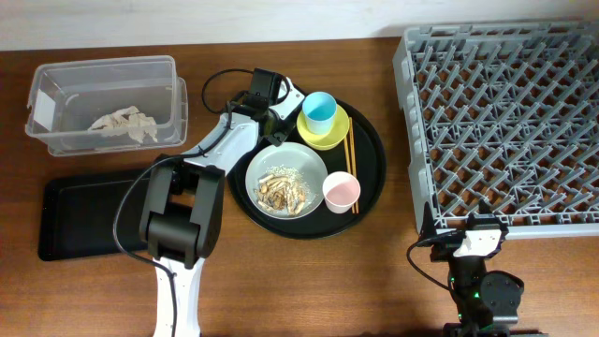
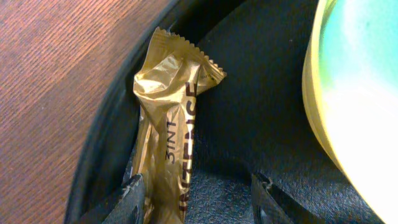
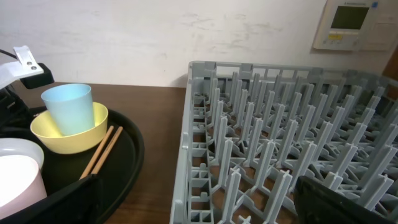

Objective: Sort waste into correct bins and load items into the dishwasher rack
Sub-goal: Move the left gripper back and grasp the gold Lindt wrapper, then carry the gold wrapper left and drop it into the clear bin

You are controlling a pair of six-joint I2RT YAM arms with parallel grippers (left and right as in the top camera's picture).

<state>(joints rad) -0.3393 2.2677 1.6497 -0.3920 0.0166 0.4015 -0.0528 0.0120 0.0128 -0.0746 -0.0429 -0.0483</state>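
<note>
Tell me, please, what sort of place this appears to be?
Probably a dishwashing or tray-return station: a grey dishwasher rack, a round black tray carrying a scrap-covered plate, and a clear tub holding crumpled paper.

Overhead looks down, wrists close, sharing tray

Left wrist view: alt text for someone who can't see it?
A gold wrapper lies along the round black tray's inner rim, its lower end between the left gripper's open fingertips. A yellow bowl fills the right edge.
</note>
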